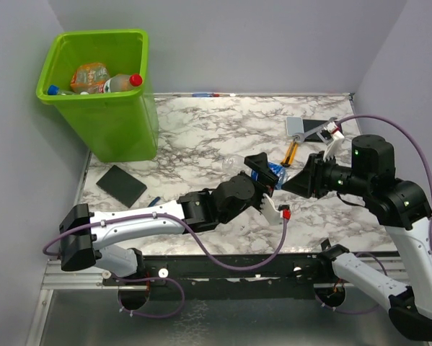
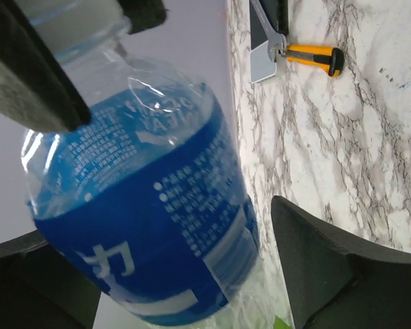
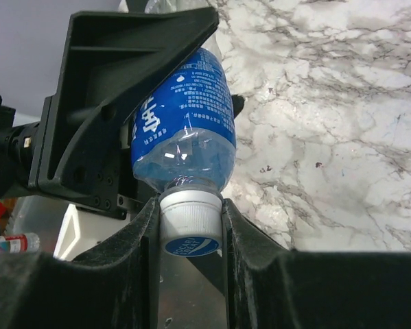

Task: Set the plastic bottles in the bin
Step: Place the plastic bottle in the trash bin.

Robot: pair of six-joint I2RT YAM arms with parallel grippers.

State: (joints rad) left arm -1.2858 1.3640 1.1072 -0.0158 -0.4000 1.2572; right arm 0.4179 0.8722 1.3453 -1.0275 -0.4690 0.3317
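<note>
The right pincer is clamped narrowly on the white cap of a blue-labelled bottle, held above the desk's middle. The left pincer stands wide open astride the bottle's body. The bin sits at the far left corner.

The left arm and right arm are white shells joined by black joints. A purple cable runs along each. Small green lights dot the right arm's black housings. The fingers are matte black wedges with a grainy surface.
</note>
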